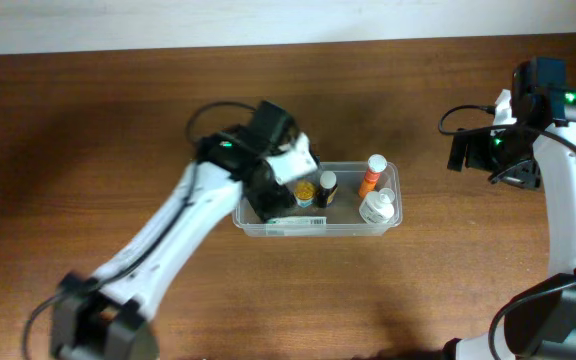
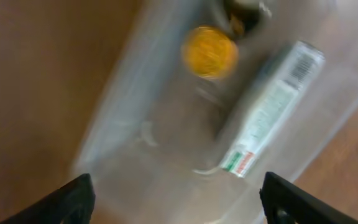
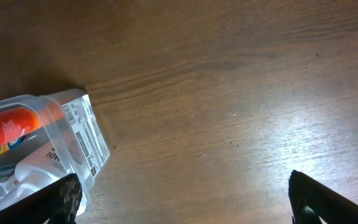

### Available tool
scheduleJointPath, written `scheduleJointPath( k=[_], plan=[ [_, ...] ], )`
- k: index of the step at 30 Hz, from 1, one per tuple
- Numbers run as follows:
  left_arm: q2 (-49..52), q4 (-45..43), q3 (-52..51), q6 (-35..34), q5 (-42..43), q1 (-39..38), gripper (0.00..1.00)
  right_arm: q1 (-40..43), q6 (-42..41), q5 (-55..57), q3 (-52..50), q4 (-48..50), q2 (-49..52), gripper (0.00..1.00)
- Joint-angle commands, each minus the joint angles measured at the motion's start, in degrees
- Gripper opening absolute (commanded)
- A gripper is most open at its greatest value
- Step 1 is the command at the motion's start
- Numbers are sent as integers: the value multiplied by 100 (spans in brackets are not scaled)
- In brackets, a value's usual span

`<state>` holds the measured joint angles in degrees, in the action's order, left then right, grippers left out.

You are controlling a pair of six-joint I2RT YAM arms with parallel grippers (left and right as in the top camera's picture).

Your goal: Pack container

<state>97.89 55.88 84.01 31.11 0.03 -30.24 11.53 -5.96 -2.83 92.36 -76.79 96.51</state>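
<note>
Container of clear plastic (image 1: 348,232), shallow, rectangular, round-cornered and rimmed, resting on dark brown wood-grain table (image 1: 88,120) near mid-table, directly beneath left gripper (image 2: 179,208). Left fingers (image 2: 73,200) spread wide, holding nothing, one to each side of the blurred tub floor (image 2: 142,124). Ahead of those fingers: small yellow-capped bottle (image 2: 209,51), upright inside the tub; toward the other finger, long white printed label with barcode (image 2: 269,112) along the tub wall. Further along the tub: dark bottle with black cap (image 1: 326,188), orange bottle with white cap (image 1: 370,175) standing upright, round white bottle (image 1: 376,207). Right gripper (image 3: 185,205) well apart from the tub, above bare wood, its fingers (image 3: 319,199) likewise wide and empty. Only the tub's end corner (image 3: 82,134) near one right finger, orange bottle (image 3: 11,130) visible through the plastic; nothing but grained, faintly glossy tabletop across the rest of that gap. Beyond the far table edge, pale off-white strip (image 1: 268,20); too little visible to tell wall from floor.
</note>
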Motion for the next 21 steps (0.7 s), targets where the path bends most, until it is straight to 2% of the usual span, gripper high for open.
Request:
scheduleJointPath(
  k=[1,5,10,16,21],
  plan=[
    [-748,-258,179,-1147,-50,702,99,-348,131,42,125,57,2,98],
    [-905,-492,179,-2229,-44,1655,99,-846,125,463,428,328,-2,98],
    [-844,-627,175,-2986,-39,2680,99,-1198,127,612,483,1106,35,99],
    [-785,-621,175,-3115,61,3305,99,-1279,122,610,483,1864,57,98],
    [-793,-505,177,-3112,68,3473,99,-1270,398,490,483,1744,20,98]
  ],
)
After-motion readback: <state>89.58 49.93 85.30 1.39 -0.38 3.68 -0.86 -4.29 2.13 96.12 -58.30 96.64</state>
